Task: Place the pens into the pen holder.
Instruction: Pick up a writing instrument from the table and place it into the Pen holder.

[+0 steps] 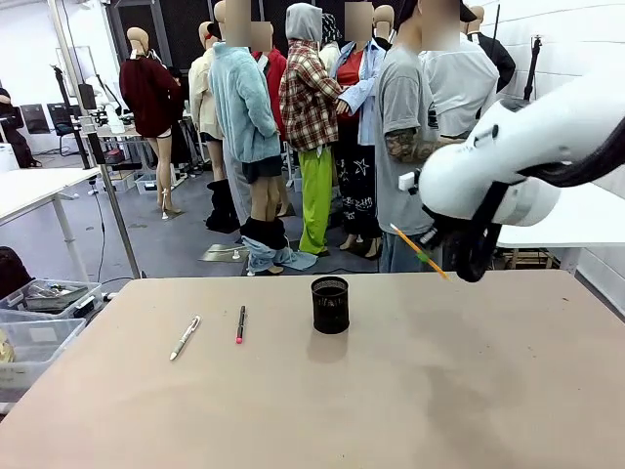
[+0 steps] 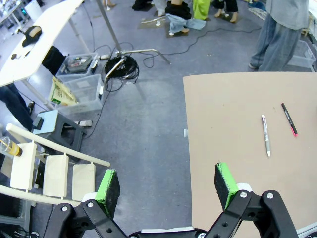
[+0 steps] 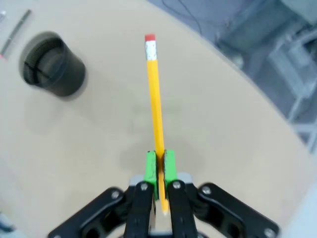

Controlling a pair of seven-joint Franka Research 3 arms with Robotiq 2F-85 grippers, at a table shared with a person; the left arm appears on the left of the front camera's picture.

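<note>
On the tan table point(image 1: 439, 391) the mesh pen holder point(image 1: 330, 304) stands, with a white pen point(image 1: 185, 337) and a black-pink pen point(image 1: 240, 323) lying to its left. The right gripper point(image 3: 159, 168) pinches a yellow pencil point(image 3: 154, 94) aloft. The left gripper point(image 2: 167, 184) gapes wide and empty.

Pencil point(image 3: 154, 94): orange-yellow shaft, pale metal band, red eraser tip.
Cup point(image 1: 330, 305): black throughout, fine wire-mesh pattern.
White pen point(image 1: 185, 337): white and silver barrel.
Black pen point(image 1: 240, 323): black barrel, pink end.
Table point(image 1: 410, 401): plain beige, no pattern.
Right gripper point(image 3: 160, 158): black fingers, bright green pads.
Left gripper point(image 2: 167, 183): black fingers, bright green pads.
Arm point(image 1: 527, 147): glossy white shell, black joints.
Floor point(image 2: 143, 129): flat grey.
Chair point(image 2: 49, 171): cream slats.
</note>
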